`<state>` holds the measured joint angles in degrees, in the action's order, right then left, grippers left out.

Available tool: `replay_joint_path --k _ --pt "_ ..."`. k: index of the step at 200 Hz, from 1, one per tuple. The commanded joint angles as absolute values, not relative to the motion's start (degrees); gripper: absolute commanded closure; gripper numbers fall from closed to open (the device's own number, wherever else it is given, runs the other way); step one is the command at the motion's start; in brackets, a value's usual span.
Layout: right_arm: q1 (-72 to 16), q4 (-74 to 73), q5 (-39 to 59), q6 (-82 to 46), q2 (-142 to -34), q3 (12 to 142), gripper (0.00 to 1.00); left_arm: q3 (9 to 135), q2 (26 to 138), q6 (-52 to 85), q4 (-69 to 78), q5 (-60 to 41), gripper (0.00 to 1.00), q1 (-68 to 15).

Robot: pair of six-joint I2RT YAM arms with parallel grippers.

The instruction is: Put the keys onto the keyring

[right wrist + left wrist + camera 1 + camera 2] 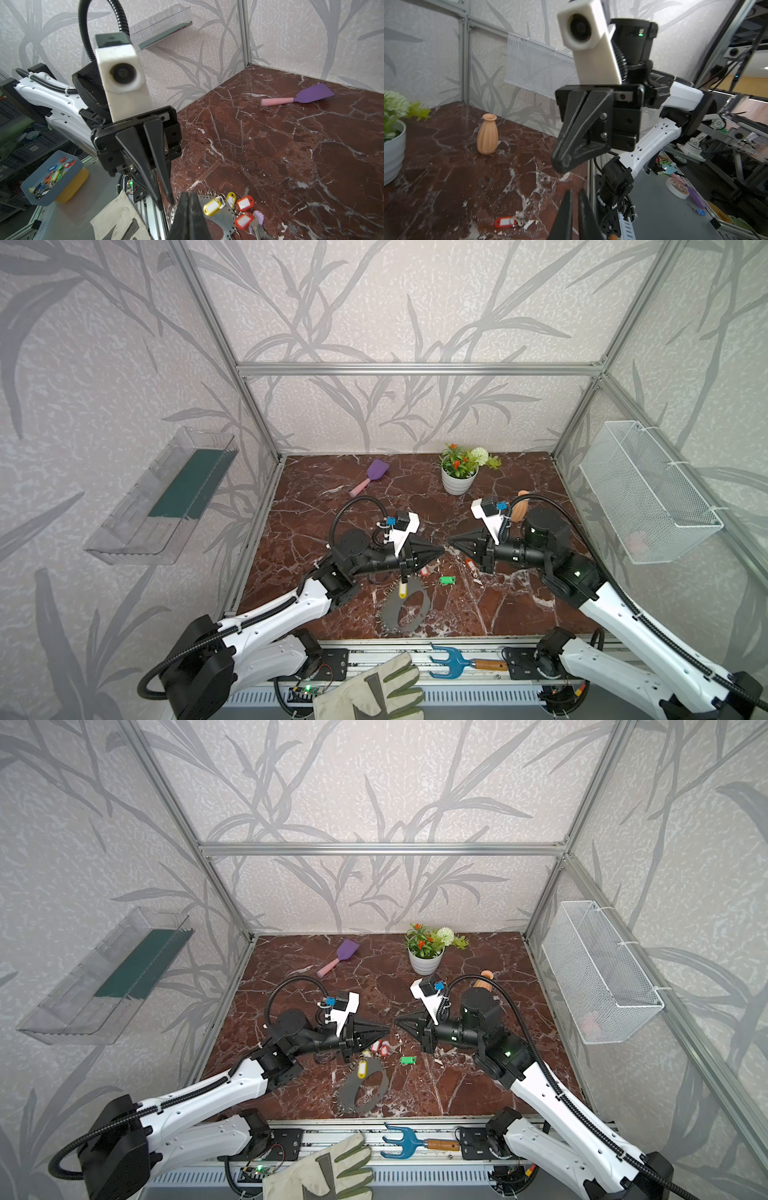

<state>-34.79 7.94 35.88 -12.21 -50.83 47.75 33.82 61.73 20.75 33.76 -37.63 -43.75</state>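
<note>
The grey keyring [405, 608] [365, 1090] lies flat on the marble near the front. A yellow key [401, 591] [213, 205] rests on it, with red keys [245, 203] and a lilac one [258, 217] at its rim. A green key [446, 580] and another red key [505, 222] lie loose. My left gripper [440, 549] [574, 193] hovers above the ring's far end, with only a thin slit between its fingers and nothing in them. My right gripper [451, 540] [188, 196] faces it tip to tip, shut and empty.
A potted plant [457, 481], a purple spatula [376, 472] and an orange vase [487, 135] stand toward the back. A glove [374, 691] and a blue hand rake [453, 662] lie on the front rail. A mesh basket [648, 497] hangs on the right wall.
</note>
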Motion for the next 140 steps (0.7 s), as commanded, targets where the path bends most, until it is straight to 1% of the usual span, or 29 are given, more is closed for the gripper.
replay_joint_path --k 1,30,46,52,57,64,68,73,80,84,93,107,122,140 --pt "-34.9 7.7 33.8 -13.4 -52.0 47.7 1.0 34.8 59.7 21.9 25.7 -29.6 0.9 -41.8" --pt "-34.9 5.9 32.5 -14.7 -54.0 46.0 1.0 33.0 56.6 23.8 23.3 -26.7 0.89 -40.3" --pt "-34.9 5.9 32.3 -14.8 -55.3 46.3 1.0 33.1 55.0 25.2 18.9 -24.2 0.78 -39.9" --pt "-34.8 6.0 32.1 -14.7 -56.0 46.3 1.0 33.5 54.4 25.7 16.1 -22.8 0.75 -39.9" --pt "-34.8 6.1 31.9 -14.7 -56.5 46.2 1.0 33.6 53.9 26.2 14.1 -21.4 0.71 -39.6" --pt "-34.8 6.2 31.5 -14.7 -57.3 46.0 1.0 33.6 53.2 27.7 11.0 -18.7 0.6 -39.4" --pt "-34.9 6.1 31.3 -14.8 -57.9 45.8 0.98 33.7 52.6 28.9 8.8 -16.8 0.55 -39.1" --pt "-35.0 5.8 31.1 -15.2 -58.6 45.4 0.95 33.7 51.9 31.0 5.8 -14.3 0.46 -38.8" --pt "-35.3 5.4 30.7 -15.7 -60.0 44.9 0.89 34.0 51.2 33.6 1.4 -11.8 0.4 -38.0" --pt "-35.6 5.3 30.2 -15.9 -60.7 44.6 0.88 34.3 50.9 34.7 -1.3 -11.3 0.37 -37.4" --pt "-36.8 5.2 29.0 -16.0 -62.4 43.9 0.86 34.5 50.3 37.3 -6.2 -11.3 0.35 -35.3" --pt "-39.7 5.3 25.0 -15.7 -65.2 43.3 0.79 34.3 50.3 43.5 -13.7 -9.1 0.35 -32.5" --pt "-43.8 4.6 21.8 -16.1 -69.5 43.0 0.78 31.6 50.7 48.4 -17.2 -9.3 0.37 -30.4" --pt "-47.0 2.7 22.3 -18.2 -75.4 43.1 0.76 28.7 52.3 50.8 -21.3 -9.7 0.39 -28.7"
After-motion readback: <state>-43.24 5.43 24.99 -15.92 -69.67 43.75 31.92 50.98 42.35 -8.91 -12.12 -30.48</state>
